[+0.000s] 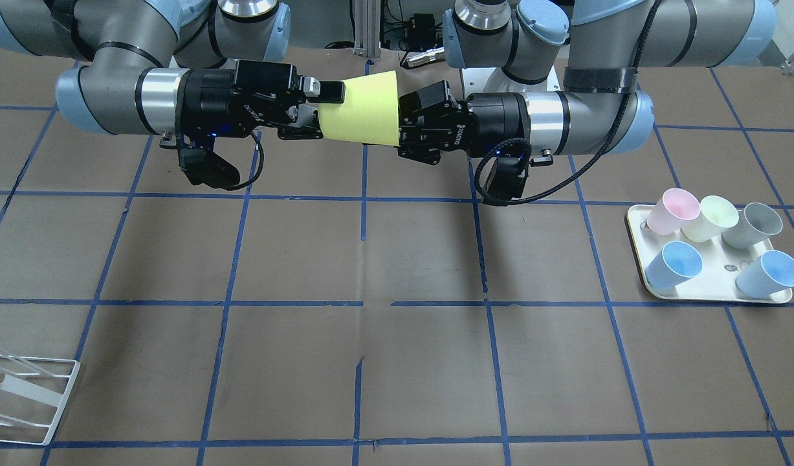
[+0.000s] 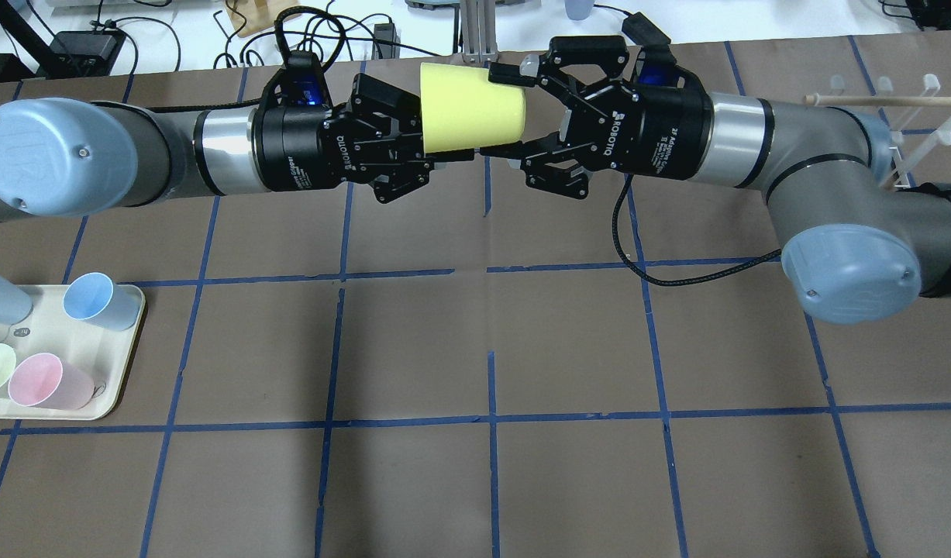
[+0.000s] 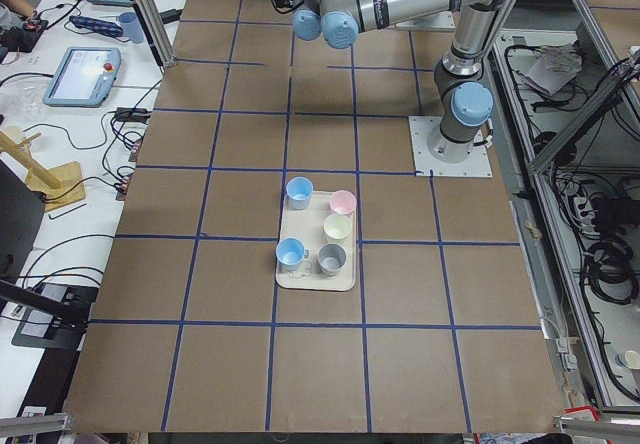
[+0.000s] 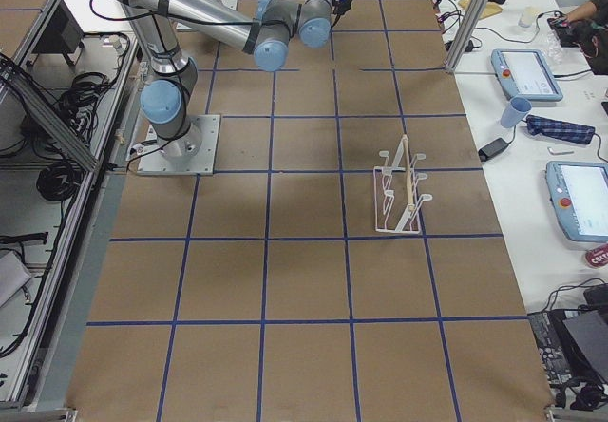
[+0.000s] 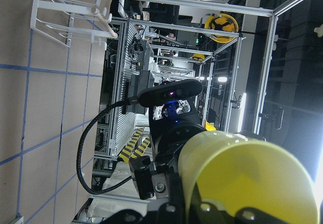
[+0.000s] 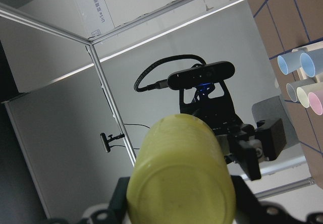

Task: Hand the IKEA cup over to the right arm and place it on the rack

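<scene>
The bright yellow IKEA cup (image 2: 467, 108) hangs on its side in the air between my two grippers, over the far middle of the table. My left gripper (image 2: 432, 124) is shut on its wide rim end. My right gripper (image 2: 508, 112) has a finger against each side of the narrow base end and is shut on it. The cup also shows in the front view (image 1: 367, 110) and fills both wrist views, left (image 5: 242, 178) and right (image 6: 181, 178). The white wire rack (image 1: 31, 395) stands on my right side of the table, partly behind my right arm in the overhead view (image 2: 901, 139).
A cream tray (image 2: 130, 341) on my left side holds pink, pale yellow-green, grey and light blue cups (image 1: 675, 210). Cables and equipment lie beyond the table's far edge (image 2: 328, 31). Brown table with blue tape lines (image 2: 491, 349) spreads below the arms.
</scene>
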Robot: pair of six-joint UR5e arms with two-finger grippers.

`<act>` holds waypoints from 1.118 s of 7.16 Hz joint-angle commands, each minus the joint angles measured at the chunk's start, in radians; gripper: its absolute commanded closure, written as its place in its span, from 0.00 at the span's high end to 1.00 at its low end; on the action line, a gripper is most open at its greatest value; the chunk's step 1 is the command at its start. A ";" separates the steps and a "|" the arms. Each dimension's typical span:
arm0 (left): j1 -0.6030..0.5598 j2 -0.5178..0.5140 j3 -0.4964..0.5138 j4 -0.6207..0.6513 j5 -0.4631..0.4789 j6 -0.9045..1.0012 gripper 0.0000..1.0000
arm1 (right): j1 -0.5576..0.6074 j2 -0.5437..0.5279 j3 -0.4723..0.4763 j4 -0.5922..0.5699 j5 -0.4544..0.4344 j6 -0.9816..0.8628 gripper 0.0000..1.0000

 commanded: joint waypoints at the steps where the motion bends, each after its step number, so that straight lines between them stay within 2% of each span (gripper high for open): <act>1: 0.012 0.003 0.013 -0.002 0.006 -0.012 1.00 | -0.002 0.002 -0.001 -0.004 0.000 0.004 0.65; 2: 0.016 0.011 0.014 -0.002 0.010 -0.014 1.00 | -0.002 0.003 -0.001 -0.004 0.002 0.004 0.65; 3: 0.031 0.015 0.017 -0.003 0.079 -0.020 1.00 | -0.005 0.008 -0.003 -0.004 0.005 0.006 0.66; 5: 0.175 0.031 0.028 -0.017 0.246 -0.048 1.00 | -0.022 0.008 -0.006 -0.013 0.009 0.024 0.66; 6: 0.203 0.038 0.054 -0.016 0.325 -0.071 1.00 | -0.046 0.008 -0.004 -0.013 0.003 0.024 0.66; 7: 0.206 0.043 0.124 -0.014 0.422 -0.133 1.00 | -0.090 0.006 -0.004 -0.022 -0.005 0.042 0.66; 8: 0.203 0.034 0.205 -0.006 0.541 -0.231 1.00 | -0.135 0.006 -0.003 -0.092 -0.027 0.114 0.66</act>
